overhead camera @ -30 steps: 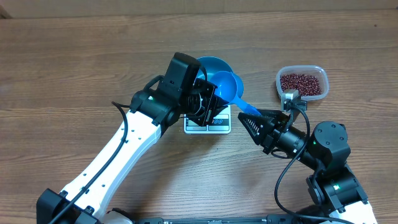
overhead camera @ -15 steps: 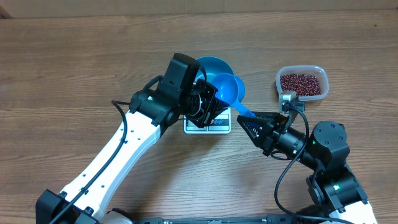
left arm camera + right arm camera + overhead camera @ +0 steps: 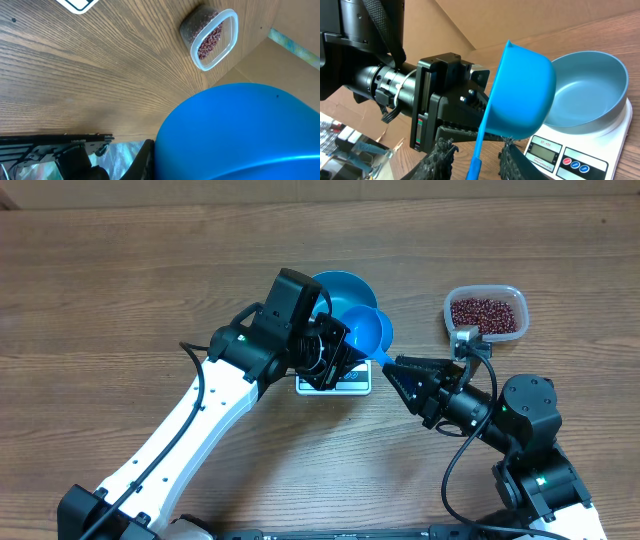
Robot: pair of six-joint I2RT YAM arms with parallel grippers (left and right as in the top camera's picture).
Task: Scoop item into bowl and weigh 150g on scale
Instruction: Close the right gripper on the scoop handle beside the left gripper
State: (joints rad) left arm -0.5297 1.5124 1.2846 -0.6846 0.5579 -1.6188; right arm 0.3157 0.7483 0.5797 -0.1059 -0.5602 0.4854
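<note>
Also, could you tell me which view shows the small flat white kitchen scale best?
The right wrist view: the small flat white kitchen scale shows its display, buttons and the round blue plastic bowl standing on it. Overhead, only its front strip peeks out beneath the left arm; the left wrist view catches one corner.

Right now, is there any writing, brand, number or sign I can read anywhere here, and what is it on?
Scale: small dark print above its display window, too blurred to read.
Scale buttons, one red, two blue: marks too small to read.
Bowl, scoop, tub: no writing shows.
</note>
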